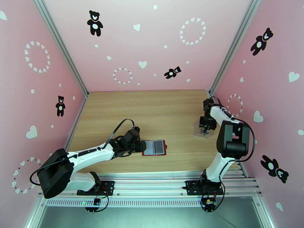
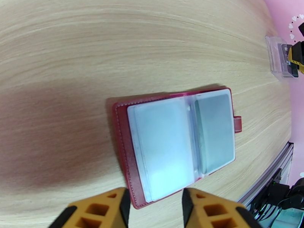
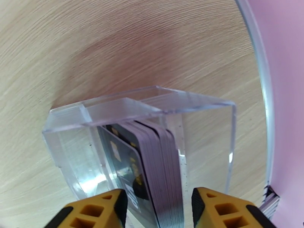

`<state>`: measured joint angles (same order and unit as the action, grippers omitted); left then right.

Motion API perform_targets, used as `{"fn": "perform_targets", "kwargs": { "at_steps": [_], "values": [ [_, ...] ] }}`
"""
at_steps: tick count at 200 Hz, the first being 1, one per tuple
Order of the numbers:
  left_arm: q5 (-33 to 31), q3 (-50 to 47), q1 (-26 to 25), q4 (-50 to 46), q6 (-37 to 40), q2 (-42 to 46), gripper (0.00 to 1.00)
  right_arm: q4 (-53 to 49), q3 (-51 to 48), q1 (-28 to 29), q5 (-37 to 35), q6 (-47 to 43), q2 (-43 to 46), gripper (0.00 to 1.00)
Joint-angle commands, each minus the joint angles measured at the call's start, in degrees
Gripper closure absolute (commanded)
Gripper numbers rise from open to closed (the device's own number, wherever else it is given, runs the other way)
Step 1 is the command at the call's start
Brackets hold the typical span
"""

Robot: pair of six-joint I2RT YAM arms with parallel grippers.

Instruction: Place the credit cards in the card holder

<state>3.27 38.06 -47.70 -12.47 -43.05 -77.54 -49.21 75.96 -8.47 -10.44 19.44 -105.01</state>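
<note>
While the left gripper (image 2: 155, 209) hovers half-open at the edge of the open red card holder (image 2: 163, 149) mid-table, the right gripper (image 3: 157, 209) stands, jaws apart, astride the cards (image 3: 159, 160), upright in a clear box (image 3: 114, 107) far right.

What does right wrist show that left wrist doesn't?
Right wrist: a close look at the card stack standing on edge in the clear stand, with the right gripper open astride it. Left wrist: the open card holder flat on the table, what looks like a grey card in one pocket, its snap tab, and the left gripper open at its near edge. Both: the table, plus the clear stand and right gripper, small and far from the left wrist.
</note>
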Motion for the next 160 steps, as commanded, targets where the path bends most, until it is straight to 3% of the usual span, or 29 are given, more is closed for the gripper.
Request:
{"fn": "perform_targets", "kwargs": {
  "at_steps": [1,88,160],
  "values": [
    [0.9,-0.5,0.4,0.3,0.9,-0.2,0.58,0.2,0.8,1.3,7.5,-1.4,-2.6,0.52],
    [0.5,-0.6,0.4,0.3,0.8,-0.2,0.58,-2.1,2.2,11.6,9.6,-4.6,-5.0,0.58],
    [0.4,-0.4,0.4,-0.1,0.9,0.0,0.58,0.3,1.9,12.3,6.1,-3.4,0.5,0.52]
  ]
}}
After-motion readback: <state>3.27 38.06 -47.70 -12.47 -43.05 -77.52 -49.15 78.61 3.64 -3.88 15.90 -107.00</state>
